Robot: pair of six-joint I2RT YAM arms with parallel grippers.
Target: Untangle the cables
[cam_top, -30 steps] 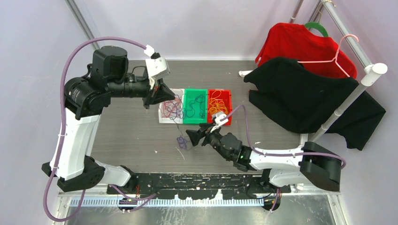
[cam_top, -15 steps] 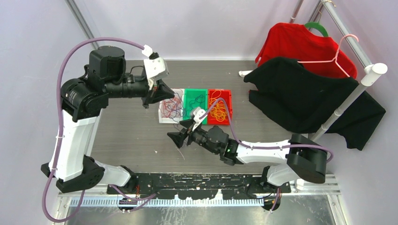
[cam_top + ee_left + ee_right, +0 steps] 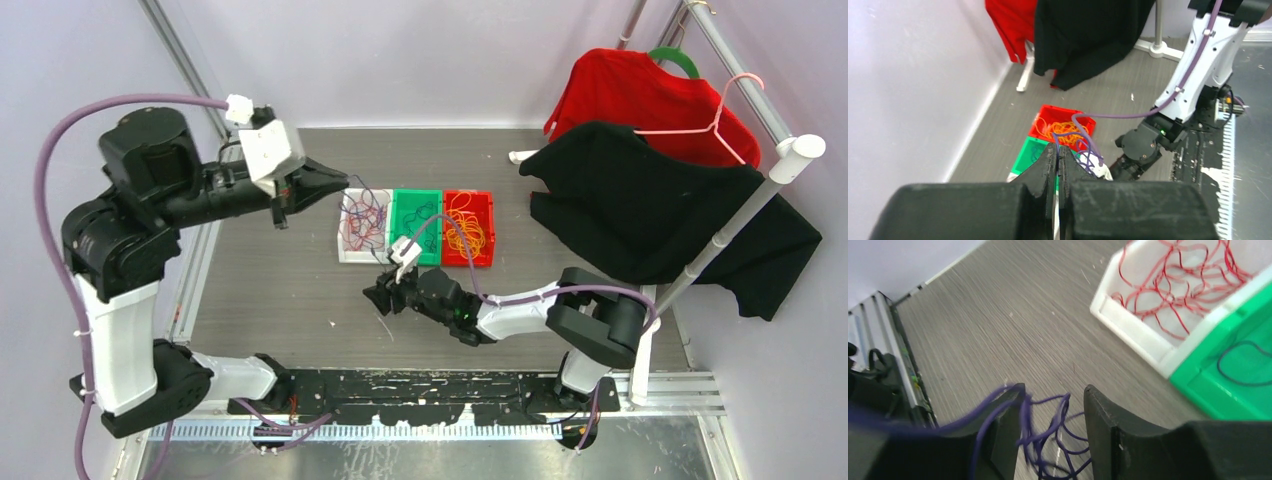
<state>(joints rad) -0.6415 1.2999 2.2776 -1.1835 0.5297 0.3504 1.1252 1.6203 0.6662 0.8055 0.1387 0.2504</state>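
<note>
– While the right arm lies stretched low across the table (image 3: 270, 270), where exactly is its gripper?

– Down at the tabletop, look: the right gripper (image 3: 376, 298) sits just in front of the white tray (image 3: 345, 258), jaws standing apart. A dark purple clump (image 3: 1048, 435) of cable lies between them, a few loops draped over one jaw, and nothing is pinched.

– And the other one, up high?

– The left gripper (image 3: 345, 187) hangs above the table just beside the far left corner of that white tray. Jaws pressed flat together, no gap at all, clamped on a thin purple strand (image 3: 360, 197) that trails from the tip down toward the tray.

– Where are the other cables?

– Sorted by colour, more or less. The red cables (image 3: 360, 228) are a loose tangle in the white tray. A dark cable (image 3: 420, 215) curls in the green tray (image 3: 416, 193) in the middle. The orange-yellow cables (image 3: 465, 230) are heaped in the red tray (image 3: 468, 193) on the right. All three trays sit edge to edge in a row, mid-table.
</note>
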